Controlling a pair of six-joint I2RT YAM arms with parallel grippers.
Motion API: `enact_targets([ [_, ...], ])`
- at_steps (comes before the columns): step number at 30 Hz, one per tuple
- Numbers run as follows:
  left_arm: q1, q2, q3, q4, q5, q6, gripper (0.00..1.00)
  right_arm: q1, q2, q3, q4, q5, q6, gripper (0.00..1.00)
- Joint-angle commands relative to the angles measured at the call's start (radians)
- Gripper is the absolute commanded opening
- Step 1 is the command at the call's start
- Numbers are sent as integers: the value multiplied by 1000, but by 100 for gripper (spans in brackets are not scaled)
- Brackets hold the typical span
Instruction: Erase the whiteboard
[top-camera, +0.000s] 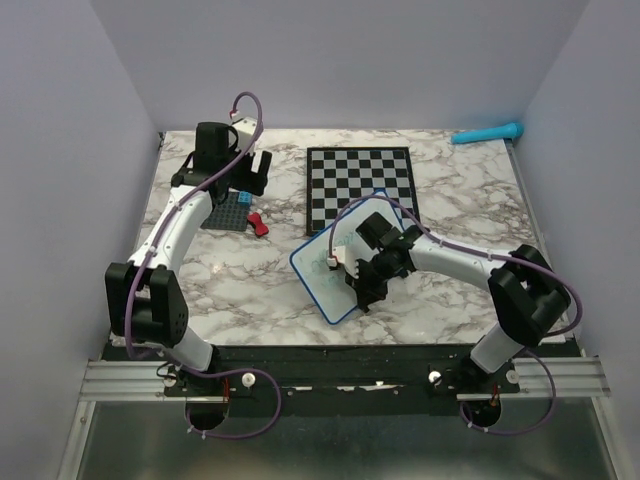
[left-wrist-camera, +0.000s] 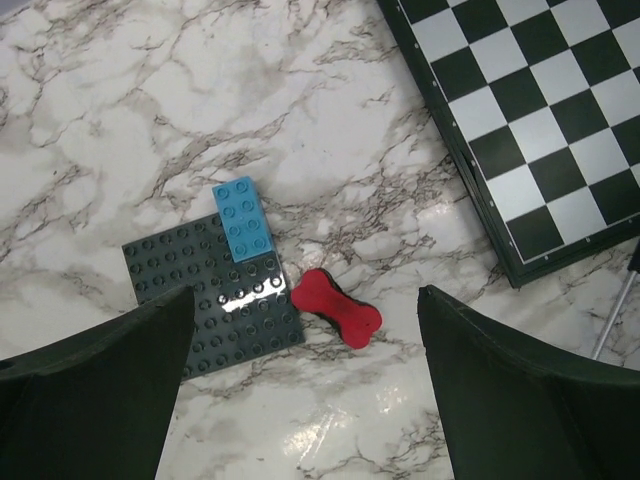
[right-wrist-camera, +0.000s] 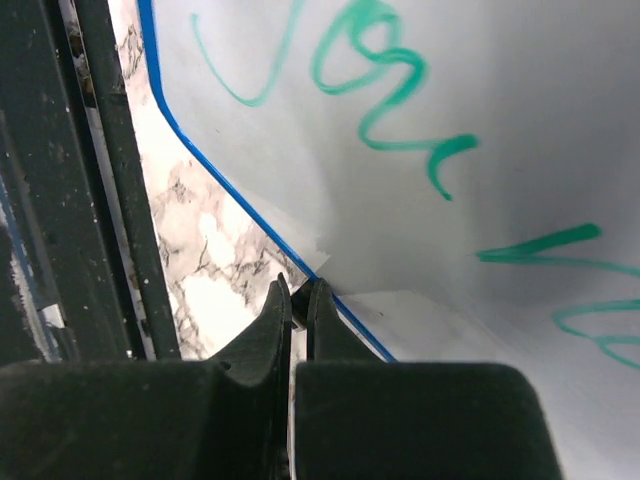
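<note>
Right gripper (right-wrist-camera: 298, 292), one whiteboard (right-wrist-camera: 520, 130) (teal scribbles (right-wrist-camera: 420, 147))

Chessboard (top-camera: 358, 186); grey baseplate (left-wrist-camera: 215, 295) w/ blue brick (left-wrist-camera: 245, 218); red bone-shaped piece (left-wrist-camera: 337, 307) beside.

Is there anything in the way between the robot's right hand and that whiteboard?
Nothing visible stands between them. The right hand is right at the whiteboard, with its fingers pinched together on the board's blue rim.

top camera looks down over all; wrist views close, left showing chessboard (top-camera: 360, 185), right whiteboard (top-camera: 318, 262).
</note>
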Motion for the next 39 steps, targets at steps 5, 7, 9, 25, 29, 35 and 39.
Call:
enact_targets([
  [5, 56, -104, -65, -54, 61, 11, 99, 55, 75, 120, -10, 40, -264, 1],
  [7, 63, -108, -73, -73, 75, 29, 99, 55, 104, 126, -19, 63, -297, 1],
  [9, 71, -119, -77, -93, 75, 46, 99, 55, 105, 115, -21, 72, -301, 1],
  [25, 89, -173, -201, -99, 47, -15, 99, 76, -25, 26, -47, -55, -191, 5],
  [29, 89, -161, -195, -123, 37, -21, 99, 76, 1, 23, -25, 12, -166, 41],
  [35, 89, -159, -229, -111, 4, -99, 99, 78, -105, 1, 4, 78, -93, 100],
  [39, 80, -132, -243, -85, -31, -214, 96, 69, -200, 20, -15, 98, -50, 100],
])
